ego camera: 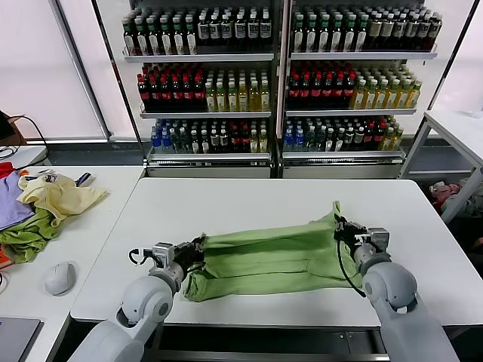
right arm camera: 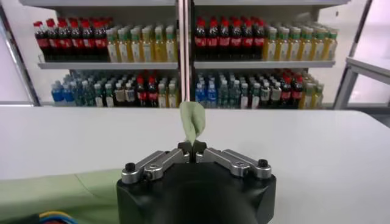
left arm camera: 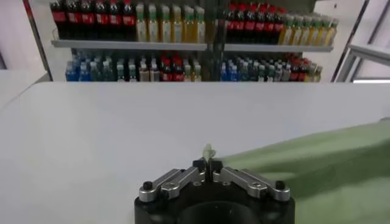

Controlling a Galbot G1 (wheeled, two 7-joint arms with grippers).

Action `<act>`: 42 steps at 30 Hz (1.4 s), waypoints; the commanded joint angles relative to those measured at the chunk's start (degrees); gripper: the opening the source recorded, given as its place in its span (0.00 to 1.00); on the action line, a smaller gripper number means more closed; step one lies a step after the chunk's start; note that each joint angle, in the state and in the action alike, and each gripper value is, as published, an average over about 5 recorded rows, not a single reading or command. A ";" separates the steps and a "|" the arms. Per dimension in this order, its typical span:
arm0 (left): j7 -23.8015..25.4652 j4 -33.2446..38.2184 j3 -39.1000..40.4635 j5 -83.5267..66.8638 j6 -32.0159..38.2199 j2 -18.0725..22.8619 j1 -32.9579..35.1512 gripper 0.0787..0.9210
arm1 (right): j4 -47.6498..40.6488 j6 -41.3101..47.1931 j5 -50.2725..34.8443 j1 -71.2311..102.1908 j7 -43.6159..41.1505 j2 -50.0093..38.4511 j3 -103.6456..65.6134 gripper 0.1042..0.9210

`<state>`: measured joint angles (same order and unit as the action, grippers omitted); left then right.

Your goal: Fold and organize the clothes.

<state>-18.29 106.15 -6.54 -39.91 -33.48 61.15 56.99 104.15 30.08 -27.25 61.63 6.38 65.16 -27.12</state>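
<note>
The clothes [ego camera: 272, 256], one light sage-green shirt, are stretched across the near half of the white table [ego camera: 226, 204] between my two grippers. My left gripper [ego camera: 198, 246] is shut on the shirt's left edge; a small tuft of green cloth [left arm camera: 208, 150] pokes up between its closed fingertips, and the shirt [left arm camera: 317, 164] runs away to one side. My right gripper [ego camera: 341, 225] is shut on the shirt's right corner, where a flap of cloth [right arm camera: 193, 122] stands up above the fingertips. No collar or print shows.
A side table [ego camera: 98, 219] on the left carries a pale yellow garment [ego camera: 60, 196], a darker olive-green cloth [ego camera: 26, 237], a purple cloth [ego camera: 11, 200] and a grey mouse [ego camera: 60, 277]. Drink shelves [ego camera: 279, 75] stand behind. Another white table [ego camera: 456, 128] is at the right.
</note>
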 commanded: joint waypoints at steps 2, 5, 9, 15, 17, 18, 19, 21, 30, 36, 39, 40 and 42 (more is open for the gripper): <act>2.29 2.06 -0.11 7.99 0.04 -1.31 4.06 0.03 | 2.85 0.57 2.27 7.06 0.65 0.14 -2.74 0.02; 3.23 2.00 0.08 10.23 0.04 -1.19 4.14 0.03 | 1.76 2.16 3.72 6.48 0.76 0.65 -2.07 0.02; 3.62 2.41 0.12 13.16 0.05 -0.66 4.69 0.07 | 1.28 2.92 6.24 6.18 0.61 1.23 -1.32 0.09; 1.38 6.39 -2.10 14.51 0.13 2.03 7.42 0.27 | 3.89 1.72 7.32 7.70 0.26 1.43 -1.62 0.30; 0.24 8.75 -3.69 14.45 0.27 4.46 9.40 0.34 | 4.59 1.30 7.44 8.39 0.12 1.65 -2.01 0.37; -0.32 9.80 -4.44 14.56 0.45 5.76 10.50 0.37 | 4.85 1.16 7.47 8.71 0.09 1.83 -2.24 0.41; -0.95 10.64 -5.02 15.02 0.81 7.08 11.79 0.40 | 5.08 1.04 7.50 9.06 0.08 2.03 -2.46 0.44; -2.05 11.30 -5.73 16.76 1.80 9.43 14.02 0.47 | 5.49 0.81 7.56 9.78 0.07 2.38 -2.87 0.51; -6.07 6.05 -5.97 22.65 3.54 14.36 16.60 0.78 | 6.22 0.04 7.64 11.58 -0.03 2.68 -3.75 0.82; -7.91 2.86 -5.62 24.17 3.05 16.72 15.63 0.88 | 6.09 -0.10 7.62 11.34 0.03 2.84 -3.54 0.88; -8.40 1.99 -5.48 24.57 2.59 17.76 15.58 0.88 | 6.10 -0.12 7.61 11.19 0.08 2.96 -3.48 0.88; -8.56 1.79 -5.51 24.60 2.46 18.07 15.61 0.88 | 6.15 -0.12 7.61 11.17 0.10 2.99 -3.49 0.88; -8.80 1.48 -5.60 24.57 2.29 18.51 15.74 0.88 | 6.26 -0.15 7.60 11.23 0.11 3.03 -3.54 0.88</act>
<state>-24.74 110.28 -11.52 -18.18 -31.12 75.27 71.17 110.04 30.02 -19.87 72.25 6.46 68.10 -30.49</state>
